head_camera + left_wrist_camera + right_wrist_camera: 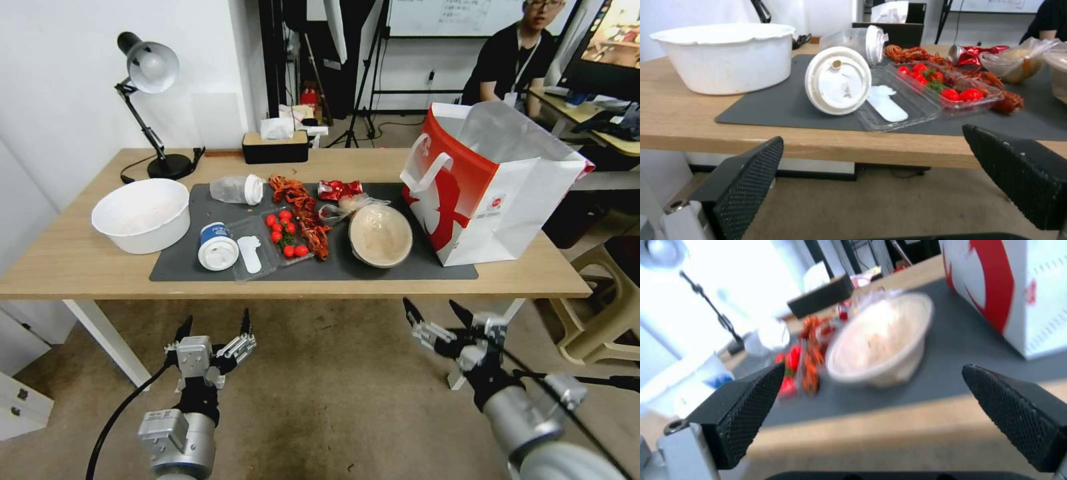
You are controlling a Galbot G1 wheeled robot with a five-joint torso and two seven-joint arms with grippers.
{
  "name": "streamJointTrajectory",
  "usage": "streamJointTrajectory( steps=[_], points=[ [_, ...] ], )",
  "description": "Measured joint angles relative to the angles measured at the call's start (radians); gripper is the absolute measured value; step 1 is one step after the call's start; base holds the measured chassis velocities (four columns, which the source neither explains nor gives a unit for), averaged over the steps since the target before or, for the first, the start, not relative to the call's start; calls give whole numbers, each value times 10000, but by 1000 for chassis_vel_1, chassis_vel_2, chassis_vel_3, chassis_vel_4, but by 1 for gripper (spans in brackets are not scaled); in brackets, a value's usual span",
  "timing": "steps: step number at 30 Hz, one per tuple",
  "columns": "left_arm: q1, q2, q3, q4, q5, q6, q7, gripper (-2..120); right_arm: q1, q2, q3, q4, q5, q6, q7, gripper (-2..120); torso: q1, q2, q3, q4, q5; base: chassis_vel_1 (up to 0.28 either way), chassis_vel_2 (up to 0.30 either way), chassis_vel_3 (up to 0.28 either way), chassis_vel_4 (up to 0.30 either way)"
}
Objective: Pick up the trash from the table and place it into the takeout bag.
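On the dark grey mat of the table lies the trash: a beige bowl, a crushed red can, a knotted clear bag, a blue-white lidded cup on its side, and a clear white-capped container. The red and white takeout bag stands open at the mat's right end. My left gripper and right gripper hover open in front of the table's front edge, holding nothing.
A large white bowl sits at the table's left. An open clear tray of cherry tomatoes and red crayfish shells lie mid-mat. A desk lamp and tissue box stand at the back. A beige stool is at right.
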Motion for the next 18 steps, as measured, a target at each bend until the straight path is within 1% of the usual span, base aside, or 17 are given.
streamJointTrajectory(
  steps=[1,3,5,6,9,11,13,18],
  points=[
    [31,-30,-15,-9,22,-3,1,100,556,-179,-70,-174,496,-145,388,100,0,0,0,1,0,0,0,0,0],
    [41,-40,-22,-14,28,-4,1,100,686,-218,-88,-222,605,-177,487,100,0,0,0,2,1,0,0,0,0],
    [122,-112,-63,-50,66,-9,2,100,1773,-526,-233,-645,1487,-627,1446,100,1,0,0,0,0,0,0,0,0],
    [122,-112,-63,-50,66,-9,2,100,1773,-526,-233,-645,1487,-627,1446,100,1,0,0,0,0,0,0,0,0],
    [165,-174,-100,-52,119,-41,4,100,2681,-733,-320,-1166,2085,-1183,2466,100,1,0,0,0,0,0,0,0,0],
    [166,-176,-105,-49,120,-47,4,100,2796,-746,-337,-1243,2197,-1252,2589,100,1,0,0,-1,-1,0,0,0,0],
    [167,-180,-139,2,121,-104,5,100,3396,-753,-569,-1735,2669,-1475,2981,100,0,-1,0,-1,-2,0,0,0,0],
    [145,-179,-165,65,99,-137,-1,100,4040,-668,-1020,-2302,2823,-1554,3148,100,1,-1,1,0,-2,0,0,0,0]
  ],
)
